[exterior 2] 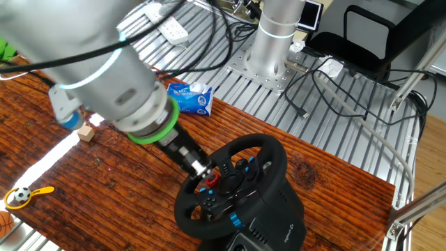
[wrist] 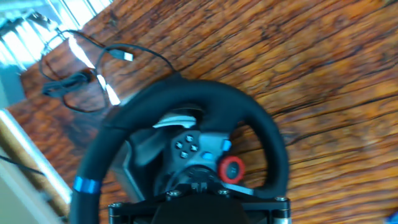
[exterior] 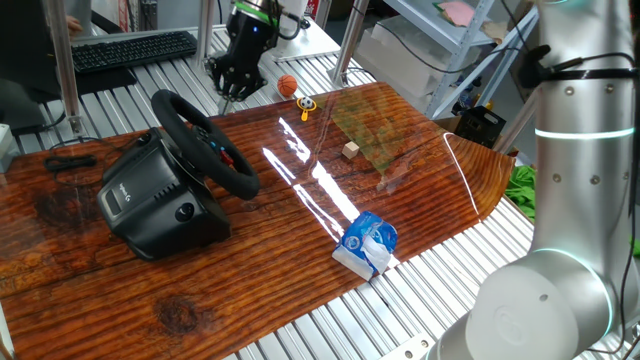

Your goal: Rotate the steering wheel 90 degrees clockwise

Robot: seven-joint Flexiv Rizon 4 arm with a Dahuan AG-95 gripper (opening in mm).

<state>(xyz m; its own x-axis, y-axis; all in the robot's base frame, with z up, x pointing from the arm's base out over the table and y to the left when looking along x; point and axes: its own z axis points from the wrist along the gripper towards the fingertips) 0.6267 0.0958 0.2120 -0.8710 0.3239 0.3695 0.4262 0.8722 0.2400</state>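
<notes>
The steering wheel is a black round wheel on a bulky black base at the left of the wooden tabletop. Its hub shows blue and red buttons. In the hand view the wheel takes up the lower middle and left of the frame, with a blue mark on its rim at lower left and the red button at lower right. My gripper hangs just above and beyond the wheel's rim. In the other fixed view my gripper points at the hub with its fingers together, holding nothing. I cannot tell whether it touches the wheel.
A black keyboard lies at the back. An orange ball, a small football toy, a wooden cube, a green sheet and a blue-white packet are to the right. A black cable lies beside the base.
</notes>
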